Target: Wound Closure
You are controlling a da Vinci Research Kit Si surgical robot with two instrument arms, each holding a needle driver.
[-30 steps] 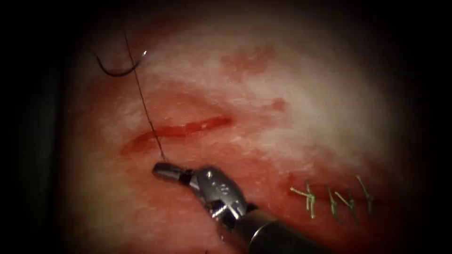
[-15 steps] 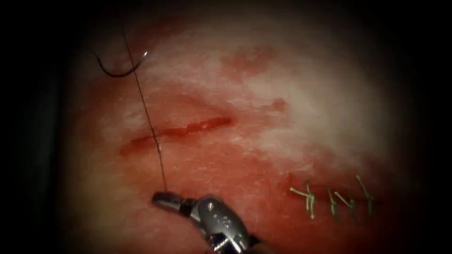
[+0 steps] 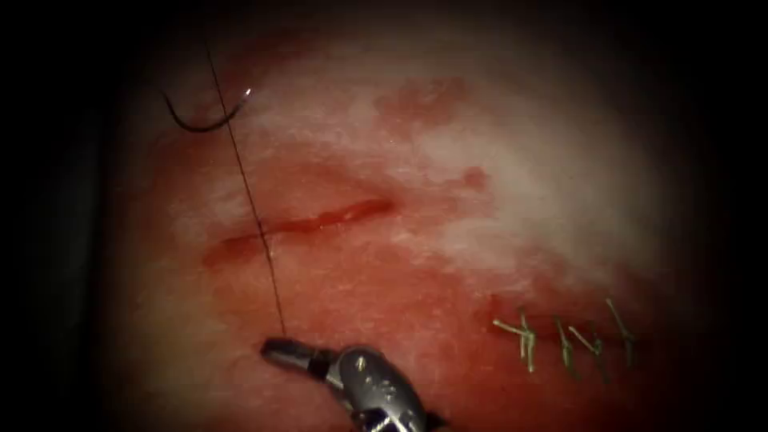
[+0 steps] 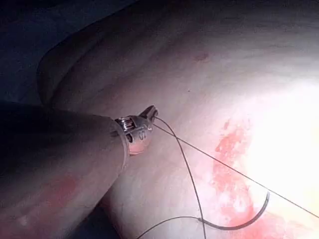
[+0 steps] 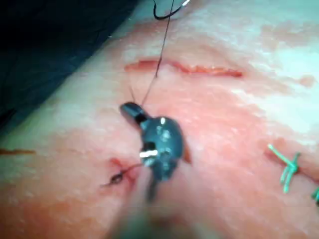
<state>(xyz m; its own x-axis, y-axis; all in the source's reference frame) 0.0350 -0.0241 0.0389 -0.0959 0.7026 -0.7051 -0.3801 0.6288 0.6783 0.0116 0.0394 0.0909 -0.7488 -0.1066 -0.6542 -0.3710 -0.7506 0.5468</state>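
Thread point(image 3: 254, 216) longer behind lowered right tool point(image 3: 280, 350)

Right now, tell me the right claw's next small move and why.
Probably pull the thread gently away from the cut: the right claw is shut on it, it crosses the cut, and the needle lies free on the tissue beyond.

Taut thread point(image 3: 254, 210) crosses the cut point(image 3: 300, 226)'s left end; tissue point(image 3: 512, 176) rightward lies bare.
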